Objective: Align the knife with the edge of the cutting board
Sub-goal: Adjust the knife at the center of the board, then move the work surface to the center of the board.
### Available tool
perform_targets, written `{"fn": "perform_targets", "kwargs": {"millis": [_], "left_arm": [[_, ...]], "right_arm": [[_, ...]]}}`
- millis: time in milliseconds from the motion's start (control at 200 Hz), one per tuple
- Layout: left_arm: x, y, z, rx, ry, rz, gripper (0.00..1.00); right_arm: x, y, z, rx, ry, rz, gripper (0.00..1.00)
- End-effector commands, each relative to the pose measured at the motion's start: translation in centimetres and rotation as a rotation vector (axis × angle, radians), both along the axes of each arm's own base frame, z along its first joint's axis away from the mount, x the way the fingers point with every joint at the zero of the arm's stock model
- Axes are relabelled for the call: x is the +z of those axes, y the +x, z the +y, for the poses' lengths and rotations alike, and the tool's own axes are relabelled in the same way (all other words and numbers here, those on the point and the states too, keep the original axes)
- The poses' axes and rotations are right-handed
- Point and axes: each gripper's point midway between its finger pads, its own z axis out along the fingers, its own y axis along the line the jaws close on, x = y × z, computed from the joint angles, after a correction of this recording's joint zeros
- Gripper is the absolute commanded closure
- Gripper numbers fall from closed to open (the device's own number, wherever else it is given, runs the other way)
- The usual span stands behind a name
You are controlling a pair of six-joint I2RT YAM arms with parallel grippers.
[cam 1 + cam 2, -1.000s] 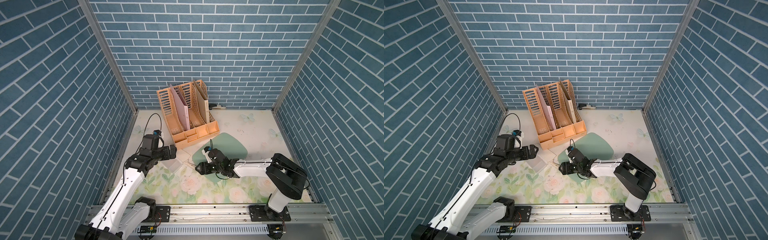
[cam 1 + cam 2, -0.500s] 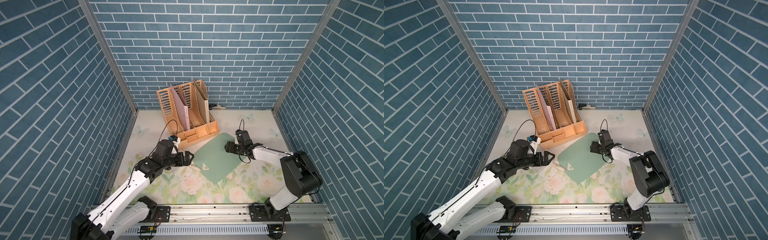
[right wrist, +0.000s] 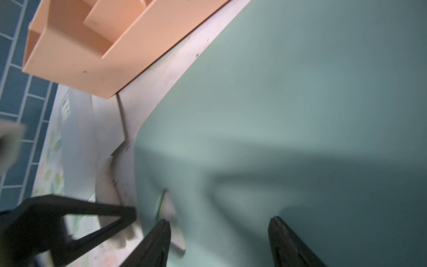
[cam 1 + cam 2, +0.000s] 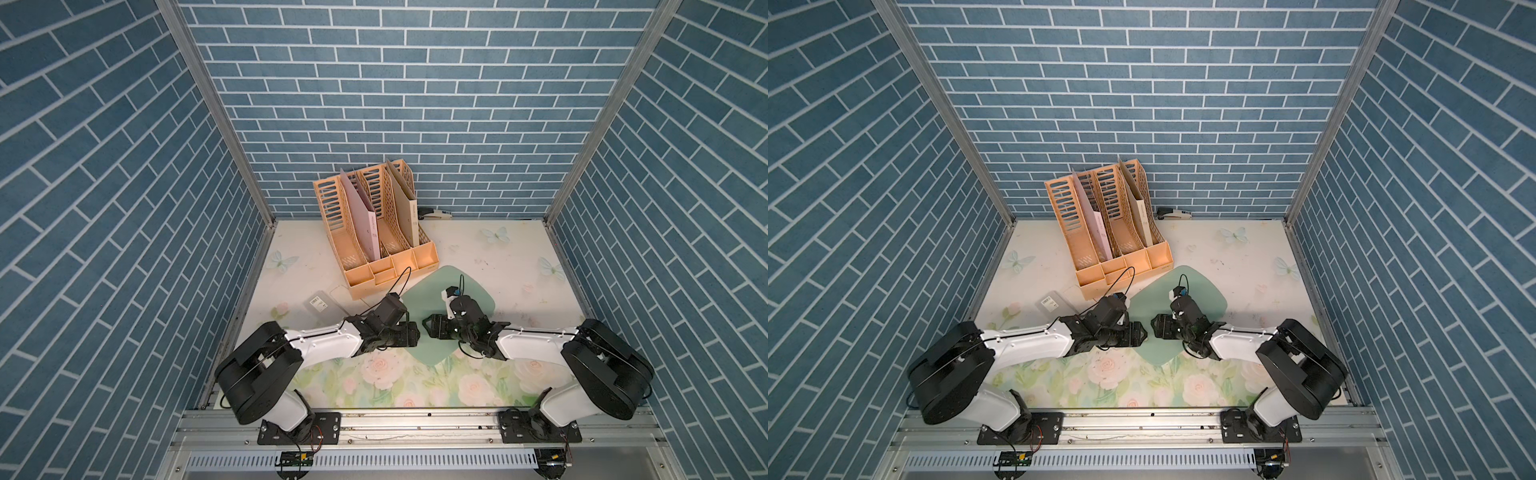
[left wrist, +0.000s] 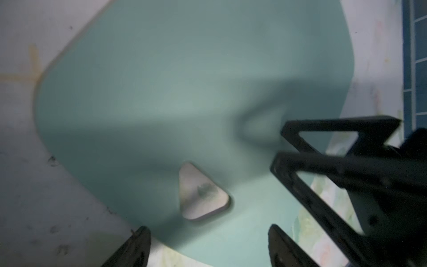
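Note:
The mint-green cutting board [image 4: 461, 299] lies flat at mid-table, its triangular hole [image 5: 201, 191] at the near-left corner. The off-white knife [image 3: 106, 124] lies on the table just left of the board. Its cream handle runs beside the board's corner, and its pale blade [image 4: 340, 297] shows past my left arm. My left gripper [image 5: 209, 247] hovers open over that corner, its fingers [image 5: 136, 249] wide apart around nothing. My right gripper [image 3: 221, 240] faces it from the right, low over the board and open, nothing between its fingers [image 3: 286, 242]. In both top views the two grippers [image 4: 415, 334] [image 4: 1154, 328] nearly meet tip to tip.
An orange file organizer [image 4: 374, 232] with folders stands just behind the board's far-left edge. A grey packet with a barcode label [image 4: 318, 305] lies left of the knife. A stapler [image 4: 434, 214] rests against the back wall. Brick walls close in three sides.
My right gripper has swung from the board's far-right side to its near-left corner. My left gripper has pushed rightward up to that same corner, and its jaws have narrowed a little.

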Motion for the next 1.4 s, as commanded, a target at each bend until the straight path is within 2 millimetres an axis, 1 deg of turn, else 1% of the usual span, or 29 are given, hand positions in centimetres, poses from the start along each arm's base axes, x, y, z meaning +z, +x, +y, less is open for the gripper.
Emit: {"fn": "perform_targets", "kwargs": {"millis": [0, 50, 95, 145, 225, 240, 260, 300, 355, 410, 440, 545, 575, 585, 630, 670, 700, 805, 850, 925, 1000, 1035, 1075, 1140, 1205, 1290, 1370, 1395], "left_arm": [[-2.6, -0.2, 1.8, 0.055, 0.078, 0.023, 0.18], [-3.1, -0.2, 3.2, 0.09, 0.125, 0.03, 0.18], [-3.3, -0.3, 4.9, 0.133, 0.157, 0.036, 0.18], [-3.2, -0.4, 6.9, 0.183, 0.175, 0.034, 0.18], [-2.7, -0.4, 10.5, 0.276, 0.198, 0.021, 0.18], [-2.2, 0.0, 10.9, 0.295, 0.19, 0.01, 0.18], [-2.5, -0.3, 12.0, 0.315, 0.196, 0.017, 0.18], [-2.2, -0.3, 13.2, 0.344, 0.182, 0.017, 0.18], [-1.5, 0.0, 14.4, 0.368, 0.171, 0.01, 0.18], [-0.7, 0.4, 15.8, 0.397, 0.198, -0.007, 0.16], [-0.2, 0.5, 16.2, 0.405, 0.202, -0.017, 0.16], [1.6, 1.5, 16.3, 0.39, 0.169, -0.057, 0.15], [1.5, 1.4, 16.6, 0.384, 0.191, -0.054, 0.14], [2.1, 1.9, 16.6, 0.388, 0.191, -0.065, 0.14], [2.5, 2.3, 17.6, 0.411, 0.243, -0.07, 0.13], [2.7, 2.4, 18.6, 0.433, 0.276, -0.066, 0.13], [2.8, 2.6, 18.9, 0.447, 0.265, -0.061, 0.13], [3.1, 2.8, 18.1, 0.43, 0.154, -0.038, 0.12], [3.5, 2.9, 17.5, 0.414, 0.124, -0.031, 0.12], [4.7, 3.0, 15.6, 0.356, 0.026, -0.044, 0.14], [6.6, 2.8, 13.6, 0.28, -0.077, -0.082, 0.15], [7.7, 2.6, 12.4, 0.23, -0.122, -0.102, 0.16], [8.6, 2.2, 11.2, 0.183, -0.164, -0.116, 0.15], [9.3, 1.9, 9.7, 0.14, -0.203, -0.124, 0.15], [8.7, 2.2, 9.3, 0.14, -0.199, -0.114, 0.17], [6.9, 3.3, 8.8, 0.145, -0.173, -0.081, 0.21], [6.0, 4.9, 8.2, 0.144, -0.159, -0.088, 0.22], [5.8, 5.6, 8.1, 0.149, -0.141, -0.095, 0.22]], "right_arm": [[-5.2, -4.9, -2.9, -0.085, -0.101, 0.25, 0.29], [-4.8, -5.0, -2.9, -0.085, -0.103, 0.24, 0.29], [-4.4, -5.0, -3.0, -0.076, -0.114, 0.231, 0.29], [-3.6, -4.2, -3.6, -0.091, -0.157, 0.187, 0.29], [-1.8, -2.7, -4.0, -0.088, -0.206, 0.102, 0.28], [-1.5, -2.4, -4.2, -0.089, -0.216, 0.086, 0.28], [-1.1, -2.1, -4.5, -0.093, -0.226, 0.068, 0.27], [-0.6, -1.2, -5.1, -0.108, -0.237, 0.048, 0.27], [-0.3, 0.2, -6.2, -0.128, -0.235, 0.048, 0.26], [-0.3, 1.7, -7.9, -0.174, -0.231, 0.068, 0.26], [-0.2, 2.5, -8.7, -0.192, -0.232, 0.07, 0.26], [0.4, 5.5, -11.6, -0.26, -0.278, 0.055, 0.26], [0.7, 6.4, -12.4, -0.279, -0.303, 0.051, 0.26], [0.7, 6.7, -12.7, -0.284, -0.314, 0.049, 0.26], [1.2, 8.3, -13.9, -0.31, -0.345, 0.033, 0.25], [0.9, 9.6, -15.1, -0.338, -0.365, 0.039, 0.25], [0.6, 10.6, -16.1, -0.357, -0.376, 0.054, 0.25], [-1.0, 13.2, -19.6, -0.413, -0.448, 0.142, 0.25], [-1.9, 14.1, -20.3, -0.42, -0.446, 0.17, 0.26], [-3.3, 15.2, -20.3, -0.406, -0.427, 0.217, 0.27], [-4.3, 15.5, -19.3, -0.368, -0.404, 0.256, 0.28], [-4.7, 15.3, -18.8, -0.35, -0.384, 0.27, 0.28], [-4.7, 14.6, -17.4, -0.311, -0.326, 0.286, 0.29], [-4.5, 13.2, -15.9, -0.283, -0.259, 0.289, 0.29], [-4.4, 11.6, -14.6, -0.266, -0.202, 0.295, 0.29], [-4.6, 9.4, -13.2, -0.267, -0.152, 0.302, 0.29], [-5.2, 7.0, -11.2, -0.23, -0.116, 0.326, 0.29], [-5.5, 6.0, -10.6, -0.213, -0.115, 0.34, 0.29]]}}
